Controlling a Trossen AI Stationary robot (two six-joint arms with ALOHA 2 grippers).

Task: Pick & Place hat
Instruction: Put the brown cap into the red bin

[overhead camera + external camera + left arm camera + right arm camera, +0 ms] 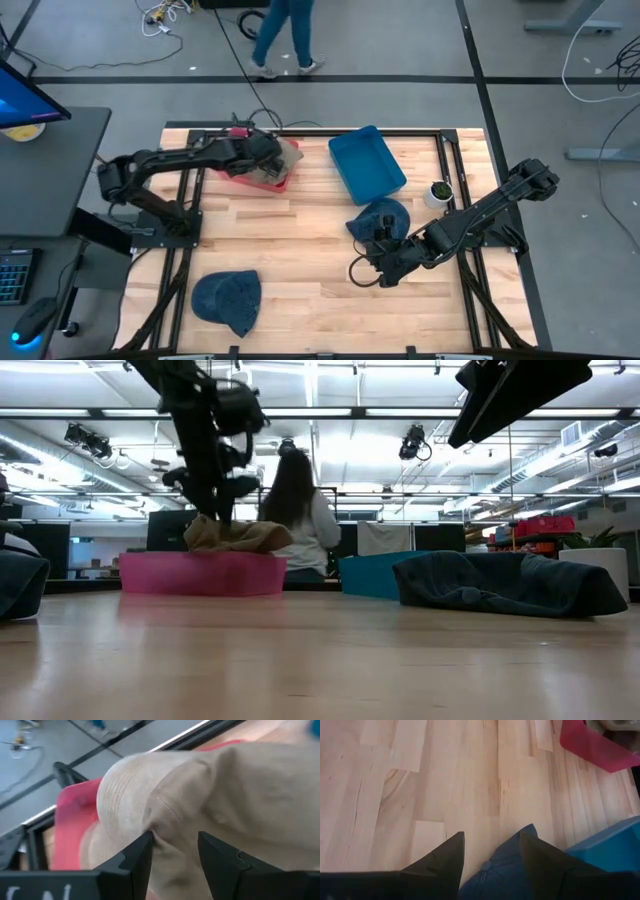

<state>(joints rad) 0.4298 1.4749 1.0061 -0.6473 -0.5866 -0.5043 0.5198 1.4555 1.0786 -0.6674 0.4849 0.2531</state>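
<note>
A tan hat (287,157) (235,535) lies heaped in a pink bin (245,180) (200,573) at the table's far left. My left gripper (268,158) (218,508) stands over it, part open. One dark blue hat (382,215) (510,582) rests flat on the table to the right of the middle. My right gripper (385,260) (492,840) hovers open above that hat's near edge, clear of it. A second dark blue hat (228,298) lies at the near left. My left gripper (175,840) holds its two fingers apart over the tan hat's cloth (172,827), coming from above and pointing down. The hat's lower part sits in the pink bin (70,820).
A blue bin (365,162) (365,575) stands at the far middle, just beyond the right-hand blue hat. A small white pot with a plant (438,192) sits near the right edge. A person walks on the floor beyond the table. Bare wood lies at the middle and near right.
</note>
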